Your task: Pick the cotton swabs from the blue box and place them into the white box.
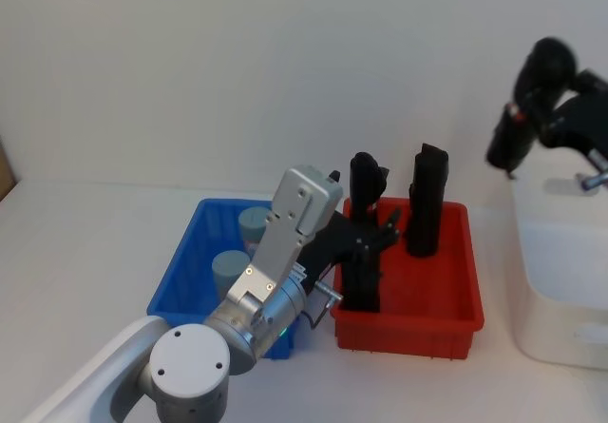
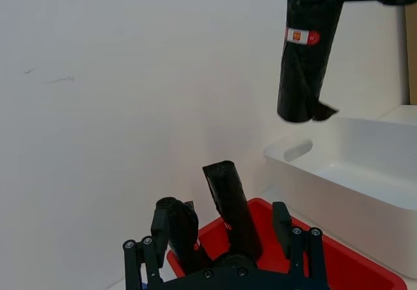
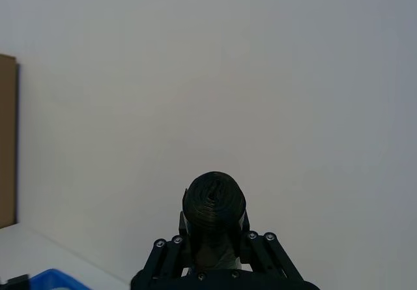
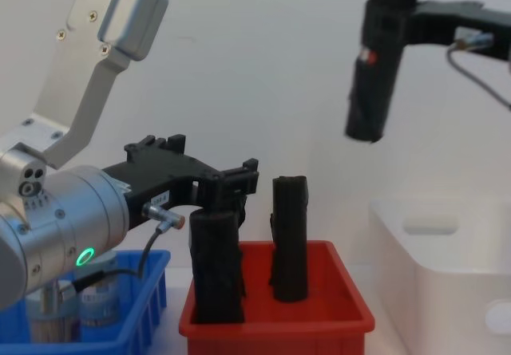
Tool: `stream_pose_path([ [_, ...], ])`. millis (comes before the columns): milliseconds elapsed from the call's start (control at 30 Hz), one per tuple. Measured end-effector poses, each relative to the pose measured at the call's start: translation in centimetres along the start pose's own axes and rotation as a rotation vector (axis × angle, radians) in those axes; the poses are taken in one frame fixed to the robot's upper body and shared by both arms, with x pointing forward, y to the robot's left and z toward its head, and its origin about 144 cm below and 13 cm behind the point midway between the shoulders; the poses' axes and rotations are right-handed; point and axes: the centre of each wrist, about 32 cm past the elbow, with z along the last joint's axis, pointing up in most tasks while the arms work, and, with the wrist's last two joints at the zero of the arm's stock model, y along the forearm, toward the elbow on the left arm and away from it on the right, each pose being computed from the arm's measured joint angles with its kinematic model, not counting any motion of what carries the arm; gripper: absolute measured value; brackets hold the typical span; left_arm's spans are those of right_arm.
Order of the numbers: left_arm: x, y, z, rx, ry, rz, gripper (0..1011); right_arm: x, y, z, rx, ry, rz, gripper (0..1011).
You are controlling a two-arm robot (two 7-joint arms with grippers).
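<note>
Two tubs of cotton swabs (image 1: 231, 269), grey-blue lids up, stand in the blue box (image 1: 185, 261) at the left of the table, one nearer and one farther back. In the chest view their clear bodies and paper labels show above the box's near wall. Just right of the blue box sits a red bin (image 1: 408, 336), holding three upright black rolls: a left roll (image 4: 215, 267) toward the near side, another behind it and a right roll (image 4: 289, 239) farther back. The left gripper (image 1: 372, 238) reaches across from the blue box side and sits at the top of the left roll, jaws wide, one finger on either side of it. Whether the fingers (image 2: 140, 257) touch the roll cannot be told. From the left wrist the rolls show in the gap between the spread fingers. The white box (image 1: 556, 342) stands at the right, apart from the red bin and taller than it, with an oval handle cut-out in its wall. The right gripper (image 4: 395, 12) is raised high at the far right, jaws clamped on the upper end of a fourth black roll (image 4: 371, 84) with a small red-and-white label. That roll hangs tilted in the air over the left edge of the white box, well clear of the rim.
</note>
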Motion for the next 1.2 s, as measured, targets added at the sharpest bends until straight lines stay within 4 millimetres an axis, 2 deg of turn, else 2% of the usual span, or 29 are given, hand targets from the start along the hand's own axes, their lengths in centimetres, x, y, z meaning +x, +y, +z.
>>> stream_pose_path([
  [367,0.0,0.0,0.0,0.000,0.000,0.000,1000,2.7,-1.2,1.1,-0.024,-0.072,-0.118,360],
  [900,0.0,0.0,0.0,0.000,0.000,0.000,999,4.1,-2.6,-0.4,-0.169,-0.069,-0.189,380],
  [933,0.0,0.0,0.0,0.000,0.000,0.000,1000,4.2,-2.6,-0.5,-0.177,-0.069,-0.191,436],
  [1033,0.0,0.0,0.0,0.000,0.000,0.000,1000,4.2,-2.8,-0.7,-0.190,-0.067,-0.196,495],
  [1067,0.0,0.0,0.0,0.000,0.000,0.000,1000,4.3,-2.8,-0.7,-0.193,-0.066,-0.197,552],
  [1200,0.0,0.0,0.0,0.000,0.000,0.000,1000,4.3,-2.9,-0.9,-0.206,-0.065,-0.201,668],
])
